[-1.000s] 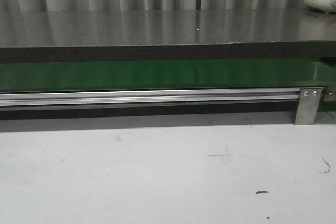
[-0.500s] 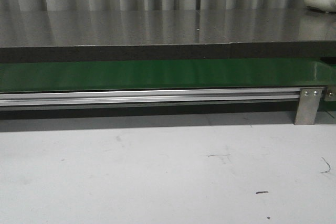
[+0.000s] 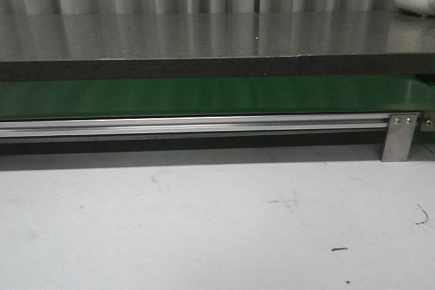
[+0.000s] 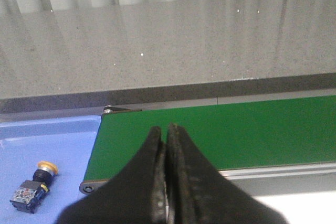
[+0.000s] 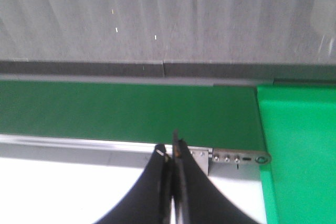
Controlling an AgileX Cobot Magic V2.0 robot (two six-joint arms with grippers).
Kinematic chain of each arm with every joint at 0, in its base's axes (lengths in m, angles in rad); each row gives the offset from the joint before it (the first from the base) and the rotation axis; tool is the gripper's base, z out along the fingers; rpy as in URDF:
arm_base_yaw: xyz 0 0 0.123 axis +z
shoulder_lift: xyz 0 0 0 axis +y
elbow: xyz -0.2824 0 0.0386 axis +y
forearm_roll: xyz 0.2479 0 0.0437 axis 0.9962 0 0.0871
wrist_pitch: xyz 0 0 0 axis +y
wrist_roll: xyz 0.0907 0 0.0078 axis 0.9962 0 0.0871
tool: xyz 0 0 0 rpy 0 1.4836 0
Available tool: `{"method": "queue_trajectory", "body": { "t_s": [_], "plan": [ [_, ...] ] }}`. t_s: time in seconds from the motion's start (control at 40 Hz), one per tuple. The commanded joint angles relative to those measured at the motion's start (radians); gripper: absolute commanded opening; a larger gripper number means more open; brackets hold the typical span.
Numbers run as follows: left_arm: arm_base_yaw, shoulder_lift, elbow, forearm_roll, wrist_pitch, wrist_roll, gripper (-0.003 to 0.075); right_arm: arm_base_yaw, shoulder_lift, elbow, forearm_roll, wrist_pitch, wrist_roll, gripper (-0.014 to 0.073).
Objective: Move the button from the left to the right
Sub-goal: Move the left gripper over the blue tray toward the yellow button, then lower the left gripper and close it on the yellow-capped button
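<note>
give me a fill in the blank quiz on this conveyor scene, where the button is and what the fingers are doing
1. The button lies on a ____ tray, not on the belt.
2. The button's round cap is ____ in colour.
3. The left gripper has its fingers ____, with nothing between them.
4. In the right wrist view, the right gripper hangs near a bright ____ tray at the belt's end.

Missing words: blue; orange-yellow; shut; green

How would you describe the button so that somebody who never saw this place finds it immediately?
Find the long green belt and follow it to the end that meets the pale blue tray. The button lies on its side on that tray, apart from the belt. It is the only thing seen on the tray: a small black boxy body with a round orange-yellow cap.
</note>
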State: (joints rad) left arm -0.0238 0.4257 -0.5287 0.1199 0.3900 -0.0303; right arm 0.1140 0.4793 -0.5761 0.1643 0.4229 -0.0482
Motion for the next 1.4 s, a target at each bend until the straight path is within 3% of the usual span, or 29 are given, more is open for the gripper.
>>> {"method": "queue_trajectory", "body": {
  "t_s": [0.0, 0.12, 0.23, 0.28, 0.38, 0.45, 0.53, 0.93, 1.1, 1.38],
  "plan": [
    [0.000, 0.038, -0.042, 0.000, -0.060, -0.003, -0.0021, 0.002, 0.069, -0.049, 0.002, -0.065, -0.006, -0.0055],
    [0.000, 0.038, -0.042, 0.000, -0.060, -0.003, -0.0019, 0.002, 0.086, -0.050, 0.002, -0.068, -0.006, -0.0017],
    [0.000, 0.038, -0.042, 0.000, -0.060, -0.003, 0.0041, 0.002, 0.086, -0.050, 0.002, -0.069, -0.006, 0.0118],
    [0.000, 0.038, -0.042, 0.000, -0.060, -0.003, 0.0119, 0.002, 0.086, -0.050, 0.002, -0.069, -0.006, 0.0214],
    [0.000, 0.038, -0.042, 0.000, -0.060, -0.003, 0.0375, 0.002, 0.086, -0.050, 0.002, -0.069, -0.006, 0.0427],
    [0.000, 0.038, -0.042, -0.008, -0.060, -0.003, 0.0573, 0.002, 0.086, -0.050, 0.002, -0.069, -0.006, 0.0546],
    [0.000, 0.038, -0.042, -0.008, -0.060, -0.003, 0.0695, 0.002, 0.086, -0.050, 0.002, -0.069, -0.006, 0.0635],
    [0.001, 0.121, -0.079, 0.001, -0.053, -0.010, 0.0599, 0.002, 0.086, -0.050, 0.002, -0.069, -0.006, 0.0647],
    [0.023, 0.366, -0.256, 0.003, 0.005, -0.010, 0.0598, 0.002, 0.086, -0.050, 0.002, -0.069, -0.006, 0.0647],
    [0.160, 0.730, -0.584, 0.003, 0.190, -0.010, 0.0599, 0.002, 0.086, -0.050, 0.002, -0.069, -0.006, 0.0647]
  ]
}}
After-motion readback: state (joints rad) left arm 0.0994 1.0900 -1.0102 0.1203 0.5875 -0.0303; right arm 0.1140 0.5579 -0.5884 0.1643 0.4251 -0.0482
